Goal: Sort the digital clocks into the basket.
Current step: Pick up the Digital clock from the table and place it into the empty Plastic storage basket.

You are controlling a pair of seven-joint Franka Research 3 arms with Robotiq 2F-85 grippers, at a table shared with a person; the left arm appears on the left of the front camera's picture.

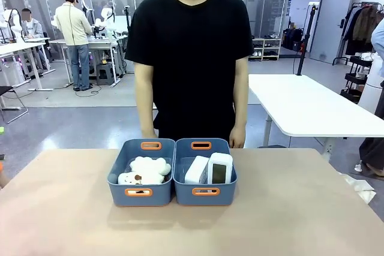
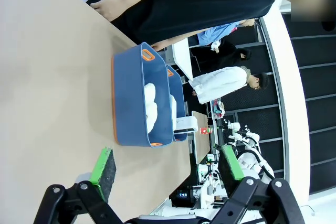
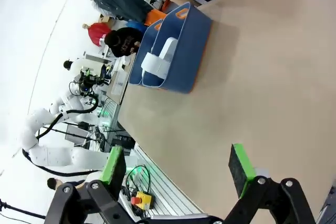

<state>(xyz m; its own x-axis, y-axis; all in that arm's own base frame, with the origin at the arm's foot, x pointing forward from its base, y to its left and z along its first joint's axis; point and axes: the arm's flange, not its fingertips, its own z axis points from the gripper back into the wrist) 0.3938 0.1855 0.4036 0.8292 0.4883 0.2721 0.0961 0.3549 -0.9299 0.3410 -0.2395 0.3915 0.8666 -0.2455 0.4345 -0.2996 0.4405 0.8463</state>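
Behind the tan table [image 1: 60, 208], a workshop with white benches is stretching away, and a person in a black shirt [image 1: 191, 58] is standing at the far edge with hands resting just behind two blue bins. From the front, both digital clocks [image 1: 211, 169] are sitting in the basket [image 1: 204, 195], the bin on the robot's right: one is leaning upright with its dark display facing the camera, the other is lying beside it. The other bin [image 1: 139, 195], touching the basket, is holding the fluffy cloud toys [image 1: 146, 171]. Nothing is lying loose on the table, so the sorting is looking finished as far as these pictures show.

Looking along the left gripper [image 2: 168, 169], its jaws are standing wide apart and holding nothing; the two bins are lying well ahead, the nearer one showing white fluff, the farther one a white clock edge.

Looking along the right gripper [image 3: 181, 169], its jaws are likewise spread and empty, hanging above bare table, while the basket is sitting well off with the clocks showing white inside it.
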